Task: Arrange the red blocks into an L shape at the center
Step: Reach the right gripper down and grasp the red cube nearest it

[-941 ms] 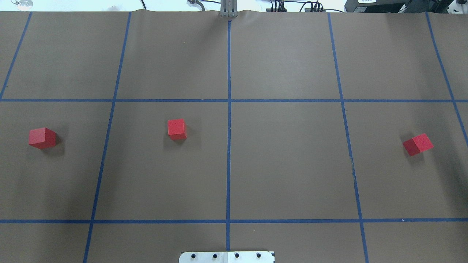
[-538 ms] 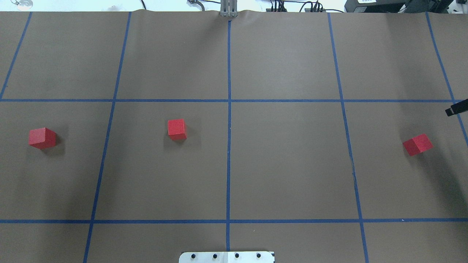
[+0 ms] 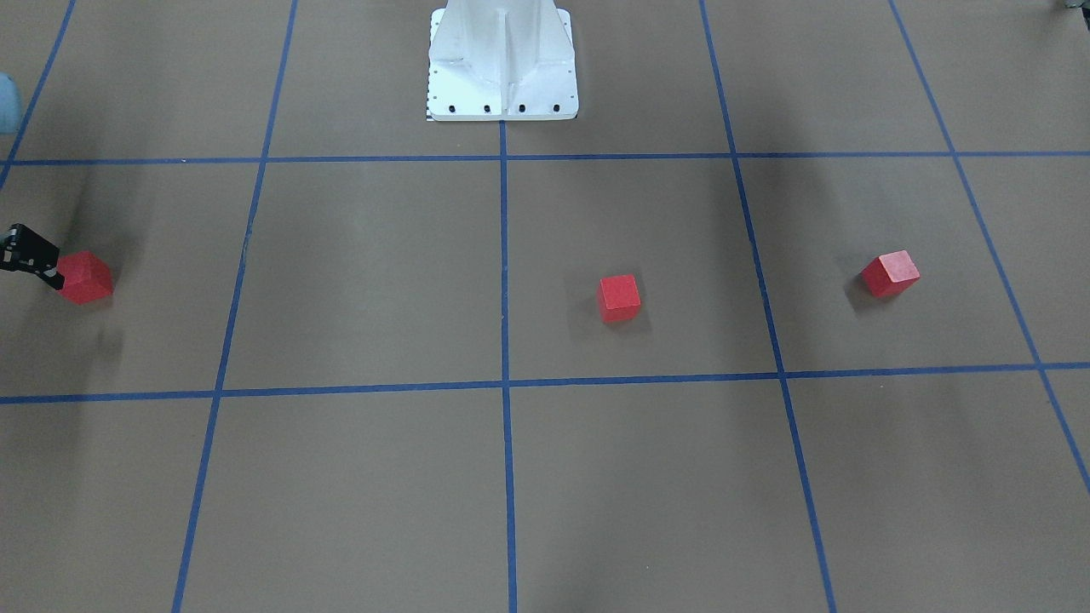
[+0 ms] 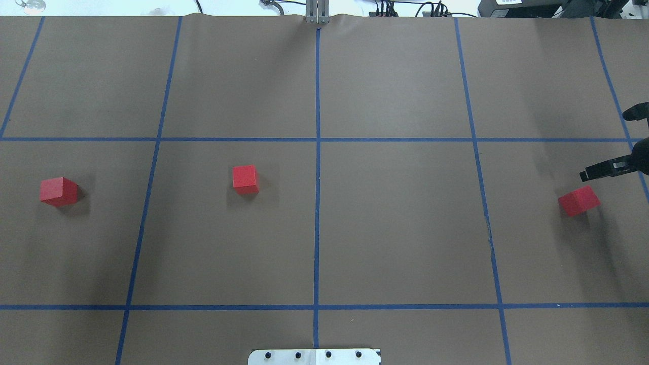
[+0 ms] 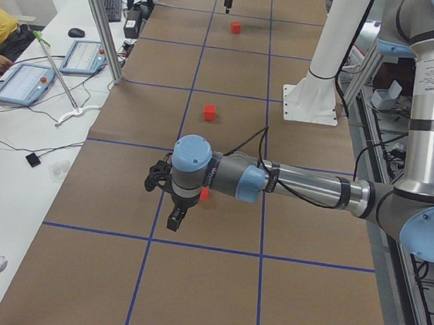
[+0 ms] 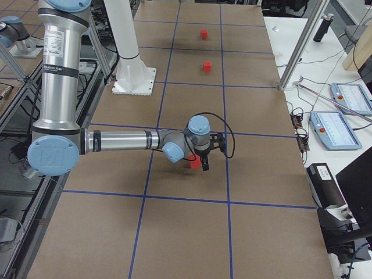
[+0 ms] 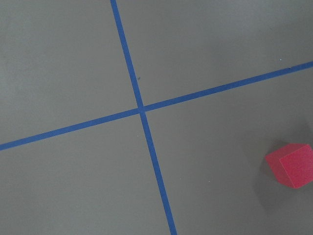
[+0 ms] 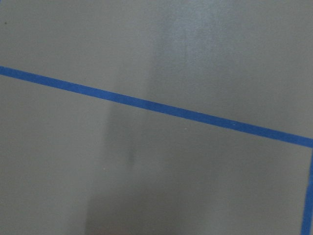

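Three red blocks lie apart on the brown surface: a left block (image 4: 59, 191), a middle block (image 4: 245, 179) and a right block (image 4: 579, 201). The center (image 4: 317, 223) on the middle blue line holds no block. My right gripper (image 4: 606, 147) comes in at the right edge, just beyond the right block, with its two dark fingers spread apart and nothing between them. In the front view one fingertip (image 3: 38, 260) is next to that block (image 3: 85, 277). My left gripper (image 5: 173, 208) shows only in the exterior left view, by the left block (image 5: 204, 194); it is open. The left wrist view shows that block (image 7: 291, 166) at its right edge.
The white robot base plate (image 4: 314, 356) sits at the near edge on the centre line, and at the top of the front view (image 3: 502, 60). Blue tape lines divide the surface into squares. Operator tablets (image 6: 337, 125) lie on a side table past the far edge.
My right gripper has come into the overhead view from the right edge and moved in toward the right block. The three blocks have not moved.
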### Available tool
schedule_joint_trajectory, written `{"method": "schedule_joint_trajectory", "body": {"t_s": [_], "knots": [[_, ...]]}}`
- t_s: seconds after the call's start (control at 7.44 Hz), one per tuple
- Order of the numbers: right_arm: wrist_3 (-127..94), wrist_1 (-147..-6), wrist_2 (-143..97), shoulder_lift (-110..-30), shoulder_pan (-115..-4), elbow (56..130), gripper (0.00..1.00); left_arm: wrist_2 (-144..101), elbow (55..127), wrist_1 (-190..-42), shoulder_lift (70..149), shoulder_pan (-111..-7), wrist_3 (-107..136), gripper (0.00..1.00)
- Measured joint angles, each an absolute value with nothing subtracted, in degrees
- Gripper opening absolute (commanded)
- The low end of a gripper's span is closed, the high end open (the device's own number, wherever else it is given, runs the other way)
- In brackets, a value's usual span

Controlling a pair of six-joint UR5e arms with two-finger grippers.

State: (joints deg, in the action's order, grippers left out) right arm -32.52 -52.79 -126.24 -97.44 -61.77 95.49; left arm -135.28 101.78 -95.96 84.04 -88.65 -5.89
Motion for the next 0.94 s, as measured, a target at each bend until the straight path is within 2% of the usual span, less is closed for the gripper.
{"method": "schedule_joint_trajectory", "body": {"t_s": [0.4,0.54,0.67,0.81,0.94], "knots": [[-33.95,-52.06,-123.55,-99.01,-57.81,97.43,0.99,-135.30,101.71,-95.89,84.00,-88.57,-5.89,1.00],[-33.96,-52.04,-122.58,-99.14,-56.87,97.43,0.95,-135.30,101.70,-95.89,83.97,-88.54,-5.89,1.00],[-33.90,-52.03,-122.15,-99.29,-56.30,97.36,0.77,-135.31,101.69,-95.89,83.95,-88.53,-5.89,1.00],[-33.86,-52.09,-121.99,-99.36,-55.94,97.30,0.64,-135.29,101.69,-95.87,83.94,-88.51,-5.89,1.00],[-33.85,-52.24,-121.94,-99.38,-55.60,97.20,0.56,-135.29,101.69,-95.85,83.94,-88.51,-5.89,1.00]]}}
